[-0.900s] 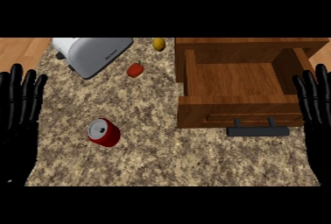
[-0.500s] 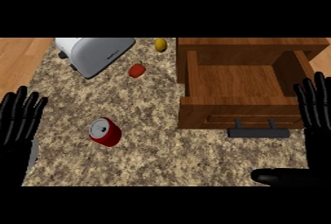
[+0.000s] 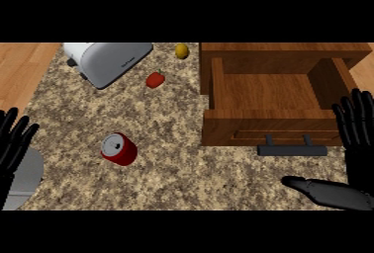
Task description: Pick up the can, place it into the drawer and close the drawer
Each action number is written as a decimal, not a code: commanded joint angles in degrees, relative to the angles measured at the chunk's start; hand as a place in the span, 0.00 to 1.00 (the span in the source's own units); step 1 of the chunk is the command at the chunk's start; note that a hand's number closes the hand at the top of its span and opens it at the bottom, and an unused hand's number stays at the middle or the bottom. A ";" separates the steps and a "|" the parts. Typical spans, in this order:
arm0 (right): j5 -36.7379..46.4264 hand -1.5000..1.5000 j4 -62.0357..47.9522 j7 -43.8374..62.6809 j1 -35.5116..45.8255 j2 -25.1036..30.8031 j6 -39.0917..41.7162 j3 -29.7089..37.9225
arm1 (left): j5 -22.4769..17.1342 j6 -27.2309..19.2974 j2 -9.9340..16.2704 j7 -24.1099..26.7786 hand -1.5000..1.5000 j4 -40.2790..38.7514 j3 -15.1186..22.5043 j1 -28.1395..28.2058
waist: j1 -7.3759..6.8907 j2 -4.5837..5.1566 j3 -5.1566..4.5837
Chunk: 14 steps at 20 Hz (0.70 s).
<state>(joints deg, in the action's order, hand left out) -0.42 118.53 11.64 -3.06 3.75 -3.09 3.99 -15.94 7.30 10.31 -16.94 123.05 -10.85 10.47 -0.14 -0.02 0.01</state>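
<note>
- Standing upright on the counter point(image 3: 219, 183), the red can point(image 3: 119, 149) sits left of centre, silver lid facing up.
- Left hand point(image 3: 16, 143) waits at the nine o'clock edge, fingers straight and spread, holding nothing; the can lies at about three o'clock from it, near.
- Right hand point(image 3: 358, 133) stands at the three o'clock edge beside the drawer point(image 3: 270, 94), fingers straight, empty; the can is well apart from it, at nine o'clock.
- Judging by that, the left hand is the nearer one for the pick.
- Drawer is pulled open, its dark handle point(image 3: 292, 149) facing six o'clock, nothing visible inside.
- Can not yet lifted.
</note>
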 commanded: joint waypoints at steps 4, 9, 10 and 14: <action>-5.18 0.00 0.80 0.29 -2.18 2.31 3.25 5.64 | -3.25 1.18 2.20 -5.54 0.00 -0.59 -4.06 -4.42 | 0.22 -0.02 -0.01; -0.94 0.00 3.41 1.66 -1.99 0.17 1.62 1.44 | 2.09 1.31 -1.66 -4.19 0.00 -1.10 1.02 -2.57 | 0.11 -0.04 -0.02; -0.31 0.00 0.02 -1.19 -2.40 0.30 2.08 2.18 | 6.45 -0.36 -3.64 -0.73 0.00 -7.11 3.20 -5.07 | 0.25 0.01 -0.02; -5.99 0.00 -1.06 -2.63 -2.79 2.86 5.95 7.05 | 6.32 1.67 -4.20 2.44 0.00 -11.34 2.95 -4.09 | 0.25 0.01 -0.02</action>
<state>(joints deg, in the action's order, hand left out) -3.53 118.19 9.16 -6.06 4.81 0.51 8.30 -10.80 8.10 6.72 -16.95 116.59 -7.95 7.13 0.07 -0.02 0.01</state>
